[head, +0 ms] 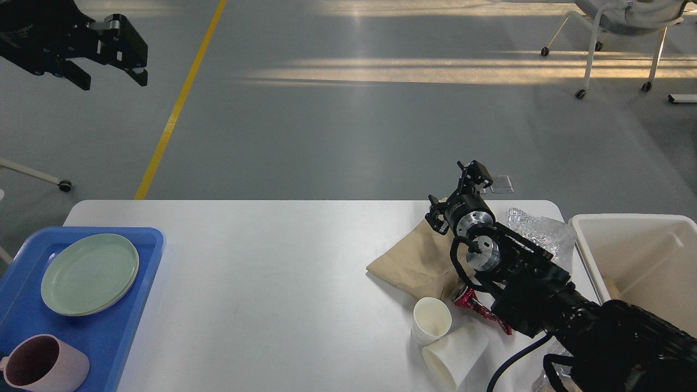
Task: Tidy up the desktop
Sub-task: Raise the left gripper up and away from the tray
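Observation:
The white desktop holds litter on its right side: a brown paper bag, crumpled clear plastic, an upright paper cup, a paper cup lying on its side and a crushed red can. My right gripper is above the bag's far corner at the table's far edge; it is small and dark. My left gripper is open and empty, high at the top left, well above the floor beyond the table.
A blue tray at the left edge holds a green plate and a pink mug. A cream-white bin stands at the right edge. A chair stands far back right; a caster is at the left.

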### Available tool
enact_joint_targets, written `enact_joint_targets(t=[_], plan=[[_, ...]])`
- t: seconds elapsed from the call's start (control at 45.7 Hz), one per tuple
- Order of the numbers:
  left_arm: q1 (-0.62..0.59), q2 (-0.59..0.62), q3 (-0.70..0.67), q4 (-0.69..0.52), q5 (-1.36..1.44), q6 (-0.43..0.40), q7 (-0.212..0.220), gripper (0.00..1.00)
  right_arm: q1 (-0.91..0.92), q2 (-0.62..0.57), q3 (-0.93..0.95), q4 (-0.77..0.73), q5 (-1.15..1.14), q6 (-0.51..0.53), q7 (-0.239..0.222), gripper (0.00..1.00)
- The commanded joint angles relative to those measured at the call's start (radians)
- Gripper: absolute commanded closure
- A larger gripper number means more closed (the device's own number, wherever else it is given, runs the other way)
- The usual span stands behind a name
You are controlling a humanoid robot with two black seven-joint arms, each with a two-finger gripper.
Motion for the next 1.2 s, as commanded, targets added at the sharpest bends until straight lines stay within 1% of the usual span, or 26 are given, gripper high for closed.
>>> enact_joint_targets(t=[0.0, 0.153, 0.285, 0.394, 0.547, 0.569, 0.657, 0.679, 0.766, 0.854, 0.963, 1.095, 1.182], plan=[[-0.06, -0.031, 0.001, -0.011, -0.019, 0.0, -0.016, 0.23, 0.0, 0.0, 0.0, 0.0, 0.0, 0.001, 0.0, 0.0], [-0.094, -0.052, -0.002, -0.017, -0.024, 0.0, -0.044, 0.23, 0.0, 0.0, 0.0, 0.0, 0.0, 0.0, 0.0, 0.0], [-0.066, -0.077, -0.004, 0.042, -0.044, 0.0, -0.052, 0.23, 0.0, 0.0, 0.0, 0.0, 0.0, 0.0, 0.0, 0.0], [0.009, -0.078, -0.034, 0.101, -0.065, 0.0, -0.053, 0.22, 0.0, 0.0, 0.0, 0.0, 0.0, 0.001, 0.0, 0.0], [0.158, -0.078, -0.119, 0.164, -0.071, 0.0, -0.05, 0.21, 0.0, 0.0, 0.0, 0.0, 0.0, 0.0, 0.0, 0.0], [0.178, -0.08, -0.132, 0.171, -0.071, 0.015, -0.05, 0.21, 0.0, 0.0, 0.0, 0.0, 0.0, 0.0, 0.0, 0.0], [0.26, -0.08, -0.191, 0.2, -0.071, 0.17, -0.05, 0.21, 0.0, 0.0, 0.0, 0.0, 0.0, 0.0, 0.0, 0.0], [0.289, -0.081, -0.209, 0.214, -0.071, 0.223, -0.05, 0.21, 0.0, 0.0, 0.0, 0.0, 0.0, 0.001, 0.0, 0.0], [0.368, -0.097, -0.267, 0.263, -0.07, 0.366, -0.049, 0.21, 0.0, 0.0, 0.0, 0.0, 0.0, 0.0, 0.0, 0.0], [0.438, -0.127, -0.309, 0.32, -0.071, 0.489, -0.042, 0.2, 0.0, 0.0, 0.0, 0.0, 0.002, 0.0, 0.0, 0.0], [0.538, -0.178, -0.378, 0.406, -0.073, 0.65, -0.045, 0.2, 0.0, 0.0, 0.0, 0.0, 0.0, 0.001, 0.0, 0.0], [0.679, -0.235, -0.511, 0.5, -0.076, 0.839, -0.044, 0.18, 0.0, 0.0, 0.0, 0.0, 0.0, 0.0, 0.0, 0.0], [0.745, -0.267, -0.592, 0.538, -0.076, 0.932, -0.049, 0.18, 0.0, 0.0, 0.0, 0.0, 0.0, 0.0, 0.0, 0.0]])
